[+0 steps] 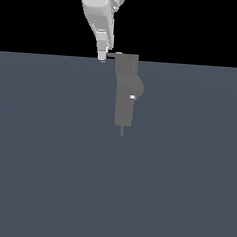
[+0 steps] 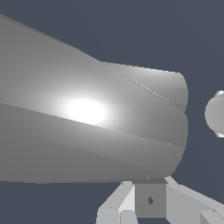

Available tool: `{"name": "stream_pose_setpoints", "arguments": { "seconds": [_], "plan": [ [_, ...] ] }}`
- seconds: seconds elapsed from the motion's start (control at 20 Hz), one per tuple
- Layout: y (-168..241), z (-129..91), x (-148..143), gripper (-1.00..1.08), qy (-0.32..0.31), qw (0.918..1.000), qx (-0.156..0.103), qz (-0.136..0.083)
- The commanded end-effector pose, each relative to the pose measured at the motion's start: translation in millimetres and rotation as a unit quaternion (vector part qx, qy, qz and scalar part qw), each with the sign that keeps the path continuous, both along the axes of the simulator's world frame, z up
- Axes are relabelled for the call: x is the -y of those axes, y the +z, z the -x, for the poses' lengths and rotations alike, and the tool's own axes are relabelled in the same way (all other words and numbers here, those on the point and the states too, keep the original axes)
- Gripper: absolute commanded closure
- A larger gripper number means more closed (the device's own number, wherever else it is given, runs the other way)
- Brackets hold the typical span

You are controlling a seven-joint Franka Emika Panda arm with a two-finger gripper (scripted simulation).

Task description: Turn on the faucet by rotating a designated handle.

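We start at the gripper (image 1: 102,56): in the exterior view its pale fingers (image 1: 101,53) point down at the top edge of the faucet (image 1: 126,88), on the exterior view's left of it. We can't tell whether the fingers are apart or together; from this angle they read as one narrow tip. In the wrist view we see pale finger parts (image 2: 124,203) on either side of a small grey block (image 2: 150,200) with a dark mark, but whether they press on it is unclear.

Just beside the fingertip, a short dark stub (image 1: 113,55) sticks out sideways from the faucet's top toward the gripper, apparently touching or nearly so. This may be the handle seen end-on (too small to be sure).

The faucet itself is a matte grey column w/ its long axis running up-down in the exterior view. It has a rounded bulge on the exterior view's right, a tiny white spot (image 1: 132,97) below that, and a thin pin (image 1: 121,130) pointing down at its lower end. It sits approx. mid-frame, upper half, over the flat blue-grey floor (image 1: 46,175).

In the wrist view a big grey rounded body (image 2: 87,122) w/ a bright highlight fills most of the frame, very close to the camera.

The white arm (image 1: 99,11) comes down from the top of the frame.
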State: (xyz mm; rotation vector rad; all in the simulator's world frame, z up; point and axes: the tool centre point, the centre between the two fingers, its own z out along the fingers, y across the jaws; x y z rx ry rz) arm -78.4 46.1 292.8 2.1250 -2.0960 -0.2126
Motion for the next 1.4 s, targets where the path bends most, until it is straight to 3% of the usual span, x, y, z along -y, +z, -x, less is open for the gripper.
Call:
{"name": "stream_pose_setpoints", "arguments": {
  "seconds": [0.0, 0.7, 0.75, 0.8, 1.35],
  "plan": [
    [1.2, 0.1, 19.2, 1.08, -0.006, 1.0000, 0.001, 0.001],
    [6.1, 3.6, 114.5, 1.08, -0.010, 0.9999, 0.004, 0.000],
    [6.1, 3.6, 114.5, 1.08, -0.010, 0.9999, 0.004, 0.000],
    [1.9, 3.9, 91.1, 1.08, 0.006, 1.0000, -0.001, -0.001],
    [-1.7, -21.2, 123.9, 1.08, 0.001, 1.0000, 0.001, -0.001]
  ]
}}
